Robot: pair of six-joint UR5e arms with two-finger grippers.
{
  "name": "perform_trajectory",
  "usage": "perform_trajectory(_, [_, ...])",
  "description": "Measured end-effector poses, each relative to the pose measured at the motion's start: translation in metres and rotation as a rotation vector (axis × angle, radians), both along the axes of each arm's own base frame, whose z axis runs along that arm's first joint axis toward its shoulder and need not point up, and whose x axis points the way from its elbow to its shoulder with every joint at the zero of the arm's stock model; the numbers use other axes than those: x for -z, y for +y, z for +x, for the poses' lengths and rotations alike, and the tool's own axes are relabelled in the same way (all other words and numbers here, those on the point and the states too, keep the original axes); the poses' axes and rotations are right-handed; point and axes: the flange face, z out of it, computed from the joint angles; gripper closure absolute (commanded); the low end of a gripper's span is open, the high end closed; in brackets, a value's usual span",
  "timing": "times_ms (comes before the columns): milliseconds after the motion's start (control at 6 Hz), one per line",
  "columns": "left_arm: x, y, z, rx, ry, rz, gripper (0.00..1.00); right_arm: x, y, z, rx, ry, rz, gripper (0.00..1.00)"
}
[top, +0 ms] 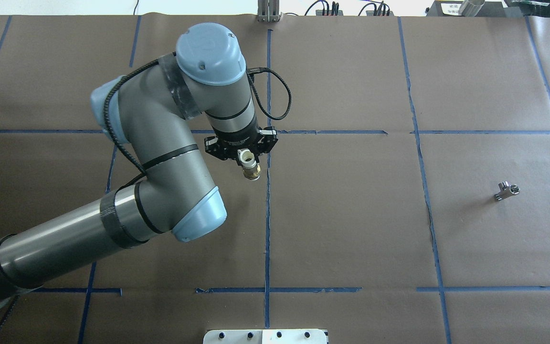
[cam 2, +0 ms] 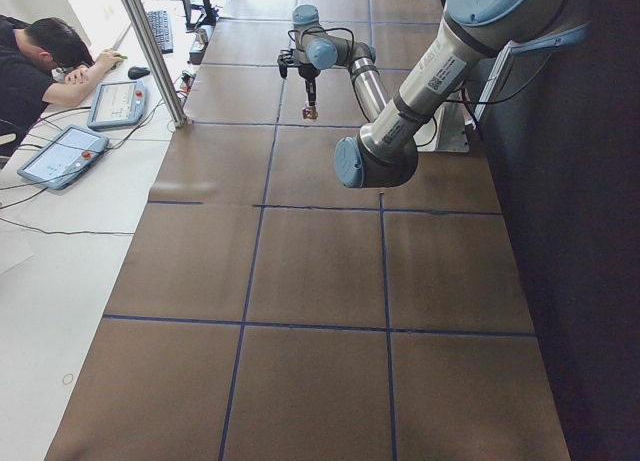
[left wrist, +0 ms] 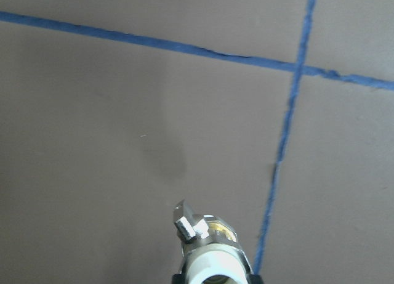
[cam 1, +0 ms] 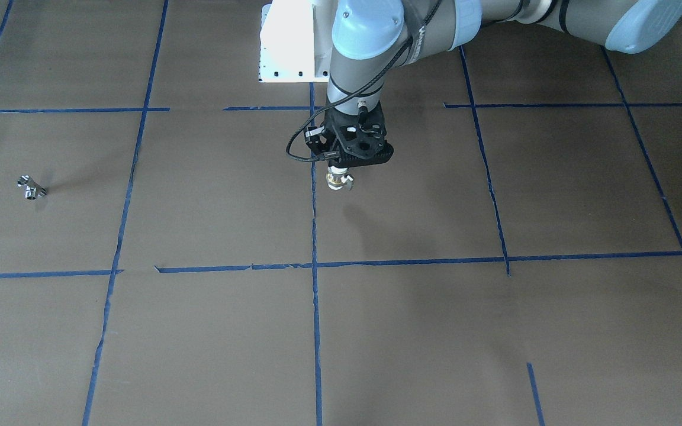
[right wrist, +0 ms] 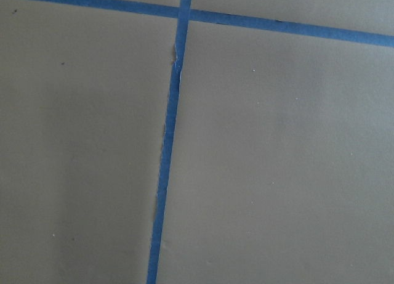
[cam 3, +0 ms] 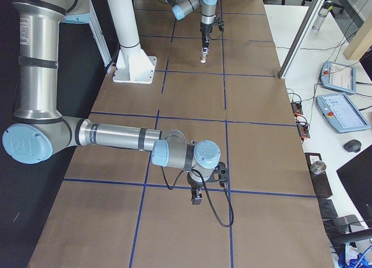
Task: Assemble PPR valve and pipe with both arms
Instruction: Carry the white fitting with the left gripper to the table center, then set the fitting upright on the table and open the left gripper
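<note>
Overhead exterior view: left claw pinches the PPR valve, hanging it above the middle of the counter, probably to leave its lower end free for mating; pipe lies well apart at right; whether the right claw is spread cannot be told.

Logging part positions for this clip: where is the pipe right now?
In the overhead view the pipe lies alone on the right of the table, beyond a blue tape line, far from the left end effector holding the PPR valve.
</note>
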Motion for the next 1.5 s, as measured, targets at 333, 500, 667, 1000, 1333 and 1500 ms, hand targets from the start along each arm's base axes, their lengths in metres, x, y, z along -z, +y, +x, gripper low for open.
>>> perform_trajectory(333, [-0.005, 0.002, 0.039, -0.004, -0.014, 0.013, 0.93, -0.001, 0.0, -0.001, 0.002, 0.0, -0.001, 0.0])
perform_trajectory(500, [-0.007, 0.006, 0.046, -0.011, -0.02, 0.012, 0.91, -0.001, 0.0, -0.001, 0.002, 0.0, -0.002, 0.0])
perform_trajectory(667, [-0.009, 0.009, 0.05, -0.015, -0.023, 0.011, 0.87, -0.002, 0.0, -0.001, 0.002, 0.0, -0.003, 0.0])
perform_trajectory(1000, [-0.011, 0.011, 0.052, -0.019, -0.026, 0.01, 0.59, -0.003, 0.001, -0.001, 0.002, 0.0, -0.007, 0.0])
perform_trajectory(1333, [-0.011, 0.011, 0.053, -0.02, -0.026, 0.01, 0.36, -0.004, 0.001, -0.002, 0.004, 0.0, -0.008, 0.0])
perform_trajectory(1500, [-0.012, 0.011, 0.053, -0.019, -0.028, 0.009, 0.24, -0.004, 0.001, -0.002, 0.005, 0.0, -0.008, 0.0])
